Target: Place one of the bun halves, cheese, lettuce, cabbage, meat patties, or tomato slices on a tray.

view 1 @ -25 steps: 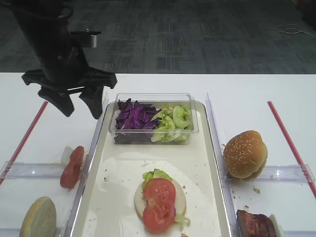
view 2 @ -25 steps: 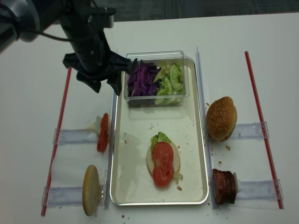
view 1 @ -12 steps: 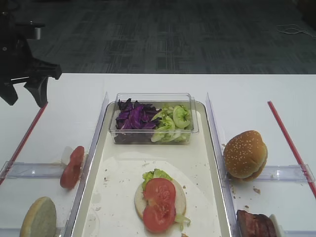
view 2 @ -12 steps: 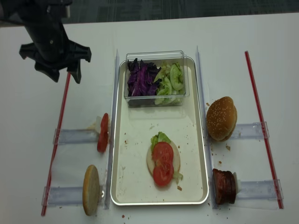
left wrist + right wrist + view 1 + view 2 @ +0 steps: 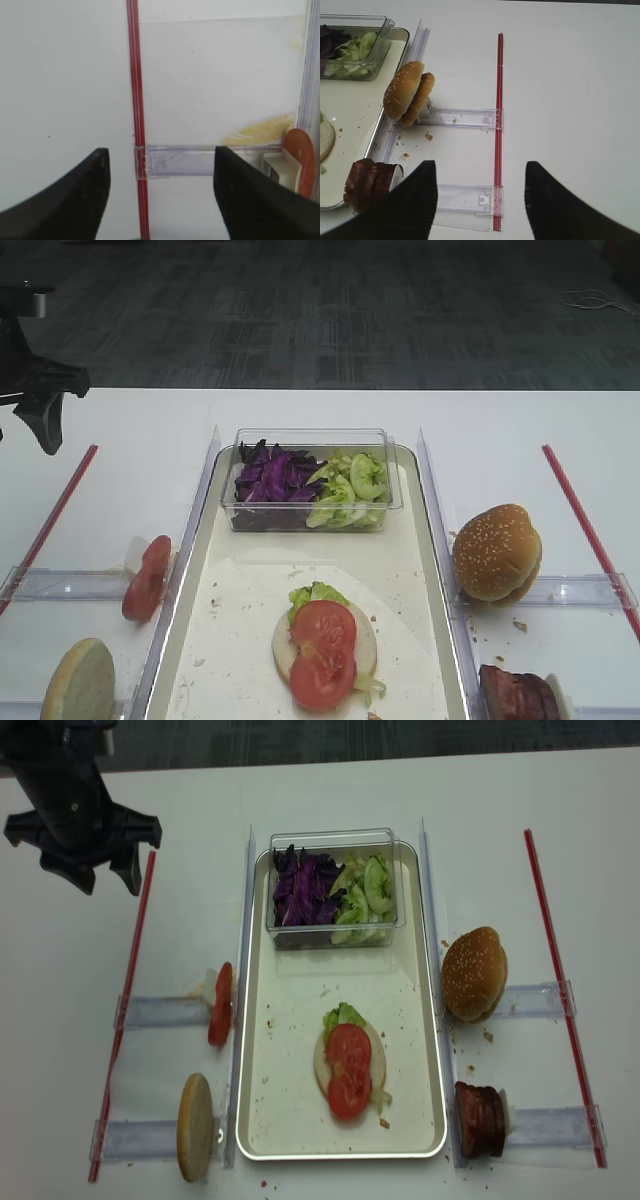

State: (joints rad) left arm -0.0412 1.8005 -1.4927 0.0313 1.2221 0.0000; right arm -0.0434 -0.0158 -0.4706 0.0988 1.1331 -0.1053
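The tray [image 5: 300, 990] lies mid-table. On it rests a bun half [image 5: 320, 1065] topped with lettuce [image 5: 340, 1016] and two tomato slices [image 5: 348, 1070]. Left of the tray, another tomato slice [image 5: 220, 1005] stands on a holder and a bun half [image 5: 194, 1126] stands on edge. To the right are a sesame bun [image 5: 474, 974] and meat patties [image 5: 480, 1118]. Cabbage [image 5: 305, 887] fills part of a clear box. No cheese is in view. My left gripper [image 5: 105, 885] hangs open and empty at the far left. My right gripper [image 5: 480, 164] is open and empty, right of the patties [image 5: 367, 182].
The clear box [image 5: 335, 840] sits at the tray's far end and also holds green leaves [image 5: 362, 898]. Red strips [image 5: 128, 990] [image 5: 560, 990] and clear plastic holders [image 5: 160, 1012] [image 5: 530, 1000] flank the tray. Crumbs lie near the sesame bun.
My left gripper has swung away from the clear box's left side to the far left of the table, above the red strip, staying open. The food has not moved.
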